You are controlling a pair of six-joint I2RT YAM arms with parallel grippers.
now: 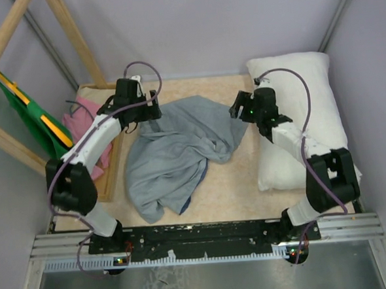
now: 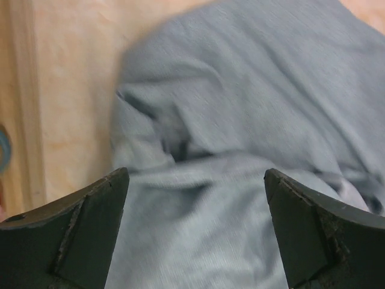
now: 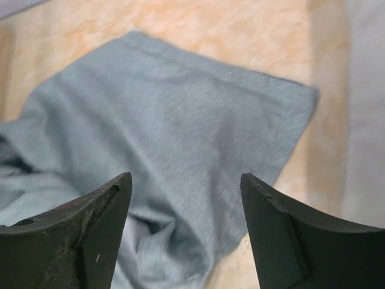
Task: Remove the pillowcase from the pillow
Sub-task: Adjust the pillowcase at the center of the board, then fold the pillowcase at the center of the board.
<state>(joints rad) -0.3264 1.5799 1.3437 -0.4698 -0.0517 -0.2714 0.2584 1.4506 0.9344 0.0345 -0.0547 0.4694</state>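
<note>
The pillowcase lies crumpled in the middle of the table, its blue-grey inside showing, a navy edge peeking at its lower right. It lies clear of the plain white pillow, which rests along the right side. My left gripper hovers over the cloth's far left corner, jaws open, nothing between them; the left wrist view shows the pillowcase below my left gripper. My right gripper is open above the cloth's right corner, beside the pillow. In the right wrist view the pillowcase lies partly bunched beneath my right gripper.
A pink cloth lies at the left by a wooden frame. A green cloth hangs on the frame. A wooden rail borders the table's left side. Grey walls close in at the left, back and right.
</note>
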